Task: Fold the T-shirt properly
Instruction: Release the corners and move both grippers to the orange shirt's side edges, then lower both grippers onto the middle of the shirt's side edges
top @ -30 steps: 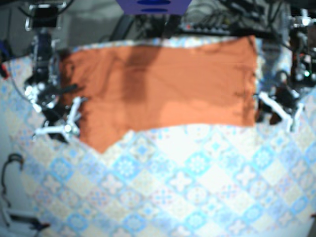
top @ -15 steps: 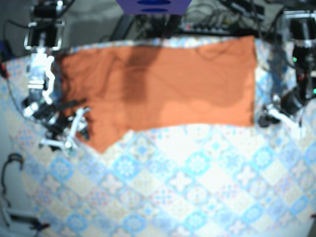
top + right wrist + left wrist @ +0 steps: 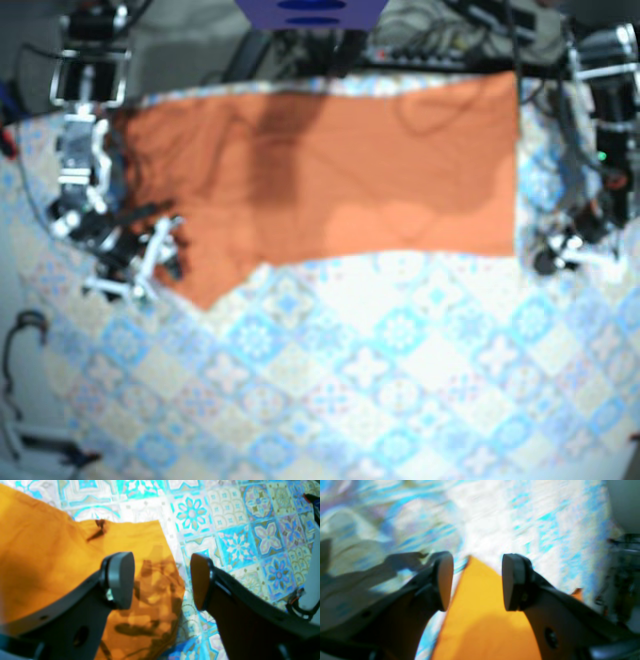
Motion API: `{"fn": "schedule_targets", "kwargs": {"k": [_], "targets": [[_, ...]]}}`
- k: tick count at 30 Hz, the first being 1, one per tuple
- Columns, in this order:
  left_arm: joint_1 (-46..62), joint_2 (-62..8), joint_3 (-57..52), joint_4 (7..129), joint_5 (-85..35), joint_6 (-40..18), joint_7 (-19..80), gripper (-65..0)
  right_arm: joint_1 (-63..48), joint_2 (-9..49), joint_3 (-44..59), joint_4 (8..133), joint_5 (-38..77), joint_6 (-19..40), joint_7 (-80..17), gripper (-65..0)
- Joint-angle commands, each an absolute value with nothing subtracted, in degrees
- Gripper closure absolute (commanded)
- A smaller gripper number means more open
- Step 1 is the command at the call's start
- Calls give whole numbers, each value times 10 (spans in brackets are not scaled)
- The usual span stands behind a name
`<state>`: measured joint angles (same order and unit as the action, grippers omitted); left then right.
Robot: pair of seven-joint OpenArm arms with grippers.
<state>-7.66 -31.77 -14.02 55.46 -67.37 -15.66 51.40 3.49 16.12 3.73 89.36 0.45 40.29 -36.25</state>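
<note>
The orange T-shirt lies spread flat across the back of the table, with a pointed flap at its front left. My right gripper hovers at that left edge. In the right wrist view it is open over the shirt's wrinkled, shadowed corner. My left gripper sits just off the shirt's front right corner. In the blurred left wrist view it is open, with an orange corner between its pads.
A patterned blue and cream tablecloth covers the table in front of the shirt. Cables and equipment crowd the back edge. A dark cable loop lies off the left side.
My left gripper has moved toward the table's front, down along the shirt's right edge to its front corner. My right gripper has shifted slightly forward. The shirt has not moved.
</note>
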Motion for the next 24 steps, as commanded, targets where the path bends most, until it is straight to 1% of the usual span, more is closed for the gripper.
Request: {"fn": "schedule_targets", "kwargs": {"k": [1,7,17,24], "targets": [[-92,-332,-144,551,-681,-163,508,-311,47,168,40,903,13,400,-349,-346],[-133,-325,-144,480,-680,-160,508,-311,45,168,40,903,13,400,-349,-346],[-134,-306,-144,476,-619,-160,508,-311,45,168,40,903,13,400,-349,-346],[-138,-262,-147,466,-571,-160,498,-311,45,167,40,903,13,400,-348,-346]]}}
